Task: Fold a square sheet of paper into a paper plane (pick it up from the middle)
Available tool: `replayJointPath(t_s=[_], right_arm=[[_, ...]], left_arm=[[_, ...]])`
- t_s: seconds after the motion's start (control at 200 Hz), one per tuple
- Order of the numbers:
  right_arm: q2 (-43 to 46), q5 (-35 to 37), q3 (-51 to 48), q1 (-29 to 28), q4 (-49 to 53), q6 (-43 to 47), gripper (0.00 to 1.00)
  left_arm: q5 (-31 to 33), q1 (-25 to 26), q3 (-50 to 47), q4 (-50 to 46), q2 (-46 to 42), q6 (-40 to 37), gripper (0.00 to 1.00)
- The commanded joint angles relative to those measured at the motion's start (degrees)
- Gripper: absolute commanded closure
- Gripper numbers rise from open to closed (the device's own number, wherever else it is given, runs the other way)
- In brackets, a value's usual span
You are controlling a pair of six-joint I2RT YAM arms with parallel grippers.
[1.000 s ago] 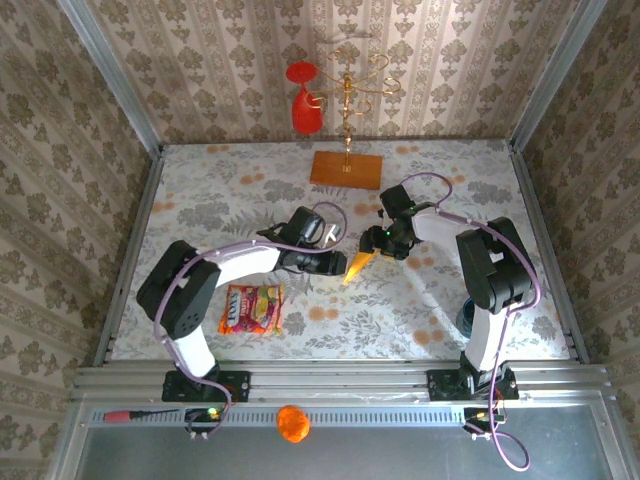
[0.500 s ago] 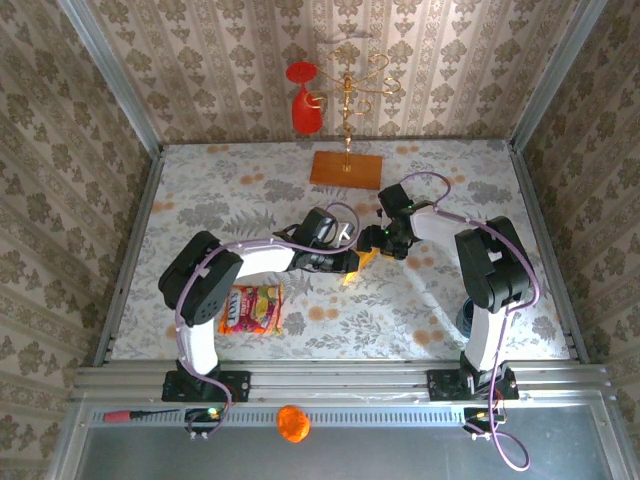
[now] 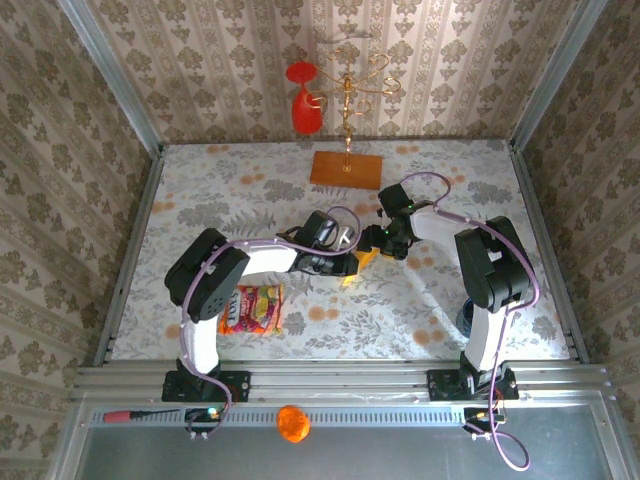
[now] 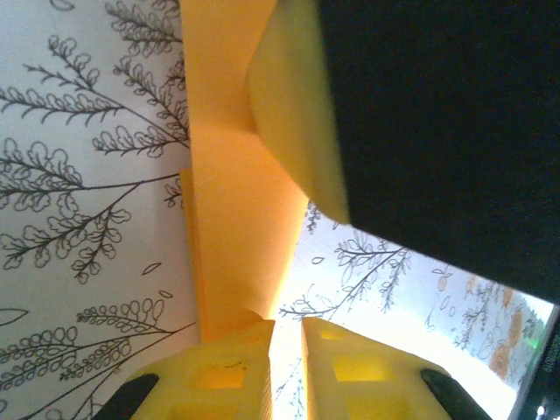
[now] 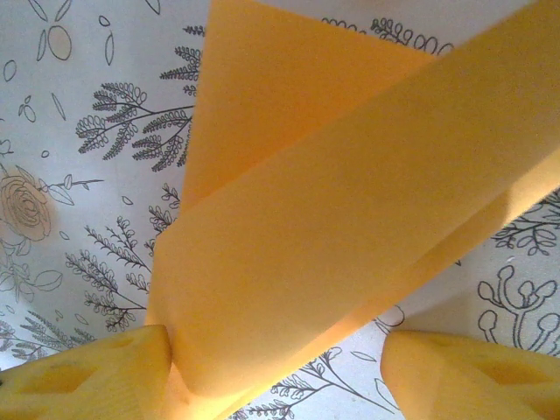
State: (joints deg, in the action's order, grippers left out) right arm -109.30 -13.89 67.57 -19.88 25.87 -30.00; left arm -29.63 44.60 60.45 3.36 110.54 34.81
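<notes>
1. Comparing this moment with a second ago, you see that the left arm's elbow has swung in toward the table's middle and carried the left gripper (image 4: 287,334) rightward onto the paper plane (image 5: 350,219).
2. Only the plane's pointed end lay uncovered then; in the top view the left wrist now covers part of it.
3. Your left jaws have narrowed to a slit but are not yet closed on the plane, as the left wrist view shows.
4. The right gripper (image 5: 280,354) has scarcely shifted. Its jaws stand wide, with the folded paper between them. One finger (image 5: 105,367) touches the paper and the other stands clear.
5. The plane sits mid-table, between the two grippers, just above the patterned cloth.
6. Edges: the brownish board (image 3: 346,168) with its gold stand (image 3: 349,90) sits at the far edge of the table (image 3: 200,200). The snack packet (image 3: 252,308) lies beside the left arm's base.
7. Open room: you have bare cloth to the far left, and in front of the grippers toward the near edge.
</notes>
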Motion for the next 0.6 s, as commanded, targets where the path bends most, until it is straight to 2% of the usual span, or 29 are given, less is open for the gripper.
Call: replayJointPath(t_s=[0.0,0.26,0.595], right_arm=[[-7.85,6.86,-2.93,0.53,-0.81,0.82,0.29],[-7.38,6.04,-2.98,0.93,-0.94,1.06,0.29],[-3.96,-0.77,-5.87,3.61,-4.99,2.0,0.29]], left_arm=[[-0.63,0.03,1.5,-0.26,0.81,0.16,0.84],[-0.7,-0.04,1.36,-0.3,1.17,0.26,0.84],[-0.6,-0.22,1.42,-0.71,1.47,0.26,0.85]])
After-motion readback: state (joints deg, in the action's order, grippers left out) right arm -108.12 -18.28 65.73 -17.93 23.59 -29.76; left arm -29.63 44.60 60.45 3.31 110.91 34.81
